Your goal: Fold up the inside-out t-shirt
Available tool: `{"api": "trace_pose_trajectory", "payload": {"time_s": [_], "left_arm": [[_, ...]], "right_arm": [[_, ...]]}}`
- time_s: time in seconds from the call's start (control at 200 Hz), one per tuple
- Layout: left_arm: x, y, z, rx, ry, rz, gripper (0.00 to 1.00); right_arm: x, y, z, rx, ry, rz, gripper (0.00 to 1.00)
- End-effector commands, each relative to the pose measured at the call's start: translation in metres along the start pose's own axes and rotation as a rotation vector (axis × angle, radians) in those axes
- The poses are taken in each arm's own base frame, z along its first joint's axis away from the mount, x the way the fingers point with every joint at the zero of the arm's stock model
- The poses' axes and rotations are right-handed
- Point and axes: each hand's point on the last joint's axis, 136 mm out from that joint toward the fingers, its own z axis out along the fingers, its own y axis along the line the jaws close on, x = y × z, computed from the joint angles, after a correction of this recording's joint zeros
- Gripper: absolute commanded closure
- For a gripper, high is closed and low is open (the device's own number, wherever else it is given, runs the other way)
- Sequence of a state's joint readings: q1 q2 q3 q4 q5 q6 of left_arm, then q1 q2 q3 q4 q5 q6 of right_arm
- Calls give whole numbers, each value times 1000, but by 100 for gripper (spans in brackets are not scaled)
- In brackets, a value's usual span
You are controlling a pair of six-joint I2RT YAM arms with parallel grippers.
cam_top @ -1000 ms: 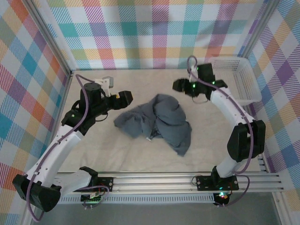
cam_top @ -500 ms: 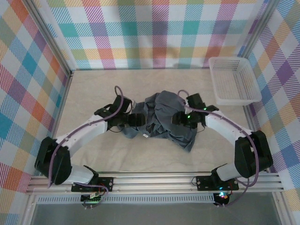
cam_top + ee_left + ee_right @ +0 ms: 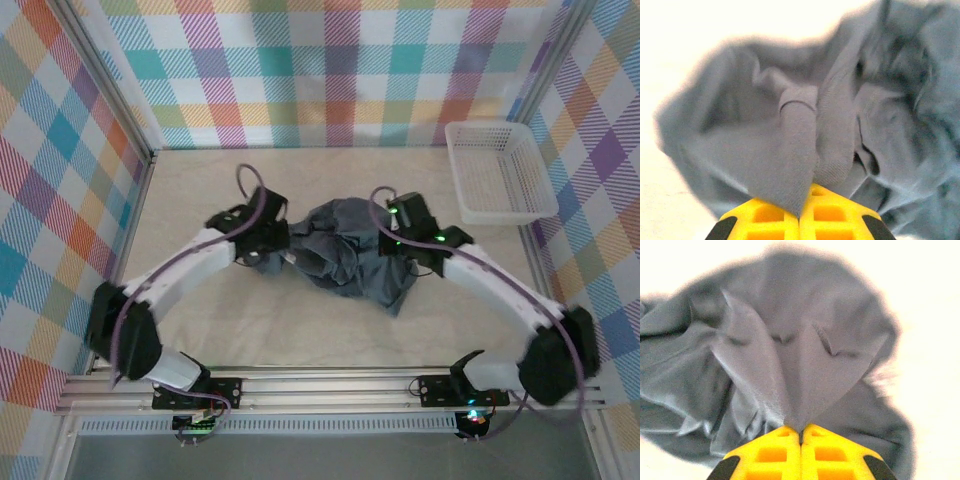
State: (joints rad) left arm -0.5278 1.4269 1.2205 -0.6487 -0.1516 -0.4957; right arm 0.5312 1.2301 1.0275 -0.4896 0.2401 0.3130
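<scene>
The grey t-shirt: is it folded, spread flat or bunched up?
Bunched up: the t-shirt lies in a wrinkled heap, with the left hand and the right hand each shut on a pinch of its fabric.

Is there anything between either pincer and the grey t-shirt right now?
Nothing visible. The left pincer and the right pincer are each shut on a pinch of the t-shirt, one on each side of the crumpled heap. The white basket sits apart, at the far right.
</scene>
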Motion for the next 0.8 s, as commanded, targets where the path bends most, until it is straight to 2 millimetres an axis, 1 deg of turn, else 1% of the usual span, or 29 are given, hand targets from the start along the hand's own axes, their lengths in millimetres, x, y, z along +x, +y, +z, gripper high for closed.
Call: {"api": "trace_pose_trajectory", "payload": {"time_s": [0.0, 0.055, 0.085, 0.135, 0.2, 0.265, 0.295, 0.365, 0.385, 0.395, 0.445, 0.505, 0.57, 0.625, 0.66, 0.715, 0.76, 0.795], "left_arm": [[-64, 16, -106, -2, -249, 19, 100], [-89, 8, -157, 55, -370, 83, 100], [-99, 3, -186, 93, -438, 115, 100], [-114, -2, -233, 148, -555, 154, 100], [-124, -9, -288, 231, -694, 204, 100], [-127, -12, -337, 309, -817, 235, 100], [-126, -11, -355, 334, -868, 237, 100], [-123, -5, -388, 375, -962, 223, 100], [-122, -2, -397, 384, -985, 215, 100], [-122, -1, -401, 385, -994, 210, 100], [-120, 4, -416, 401, -1026, 191, 100], [-117, 4, -432, 435, -1049, 185, 100], [-115, 1, -442, 478, -1060, 183, 100], [-116, -3, -446, 501, -1056, 181, 100], [-120, -6, -442, 500, -1044, 174, 100], [-128, -10, -428, 475, -1007, 159, 100], [-137, -12, -407, 431, -961, 143, 100], [-145, -11, -383, 371, -916, 116, 100]], "right_arm": [[-73, -40, -87, 144, -310, -2, 100], [-102, -51, -136, 173, -460, 13, 100], [-115, -53, -162, 178, -539, 13, 100], [-135, -51, -205, 160, -665, -2, 100], [-152, -43, -251, 110, -782, -33, 100], [-162, -36, -287, 61, -861, -51, 100], [-164, -36, -301, 50, -892, -47, 100], [-167, -36, -331, 22, -957, -21, 100], [-167, -36, -337, 18, -971, -16, 100], [-168, -37, -343, 13, -987, -11, 100], [-168, -37, -360, -3, -1027, 1, 100], [-168, -34, -382, -45, -1083, -2, 100], [-165, -21, -403, -139, -1151, -43, 100], [-163, -9, -413, -215, -1196, -76, 100], [-163, -3, -413, -248, -1200, -87, 100], [-167, 0, -400, -262, -1171, -78, 100], [-171, -1, -379, -239, -1117, -50, 100], [-173, -6, -354, -204, -1057, -5, 100]]}}
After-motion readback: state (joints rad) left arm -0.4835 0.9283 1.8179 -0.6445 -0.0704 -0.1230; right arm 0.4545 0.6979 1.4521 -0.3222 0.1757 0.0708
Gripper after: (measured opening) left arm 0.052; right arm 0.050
